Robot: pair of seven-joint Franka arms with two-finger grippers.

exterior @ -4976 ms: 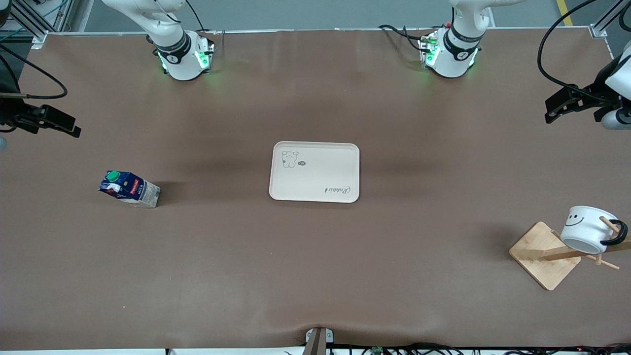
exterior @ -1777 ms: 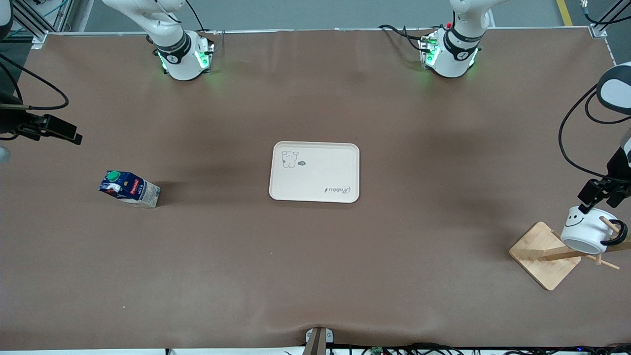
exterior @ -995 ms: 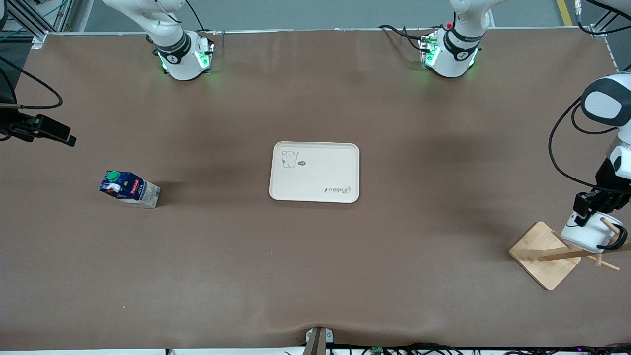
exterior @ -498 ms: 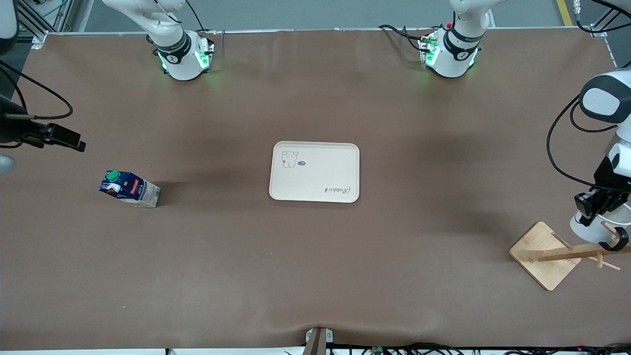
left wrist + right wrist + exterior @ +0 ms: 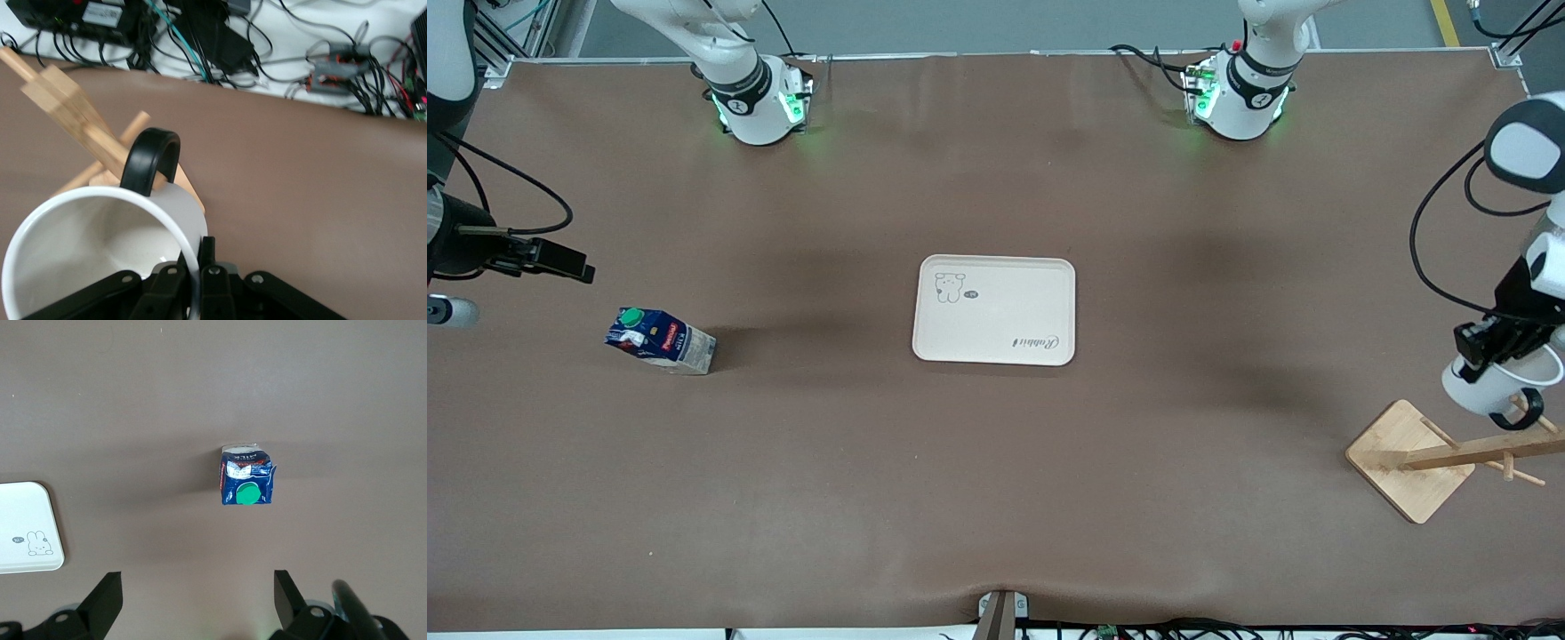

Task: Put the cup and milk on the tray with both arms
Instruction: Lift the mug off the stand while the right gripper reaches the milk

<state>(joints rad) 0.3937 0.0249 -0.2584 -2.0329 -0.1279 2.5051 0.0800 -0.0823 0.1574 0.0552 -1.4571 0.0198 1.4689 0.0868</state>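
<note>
Two pickups are under way at once, and neither object has reached the tray. At the right arm's end of the table the right gripper (image 5: 560,264), a black two-finger tool, hangs in the air with its fingers (image 5: 100,603) spread wide and nothing between them; the small dark-blue milk carton with its round green screw cap (image 5: 660,339) stands upright on the brown table surface (image 5: 996,498), below the open fingers and apart from them, as the right wrist view shows. Next comes the flat cream rectangular tray with the small bear drawing (image 5: 996,329), bare and lying mid-table, well apart from both grippers. At the left arm's end the left gripper (image 5: 1489,342) is closed on the rim of the white mug with the black loop handle (image 5: 1494,391): the left wrist view shows one finger inside the wall and one outside, the handle pointing away from the fingers. The cup hangs in the air just above the slanted wooden peg rack on its square bamboo base (image 5: 1409,458), the handle still around one of the pegs. I judge the left arm is in its lift-off step and must next carry the cup toward the tray without tilting it, while the right arm needs to descend, straddle the milk and close.
</note>
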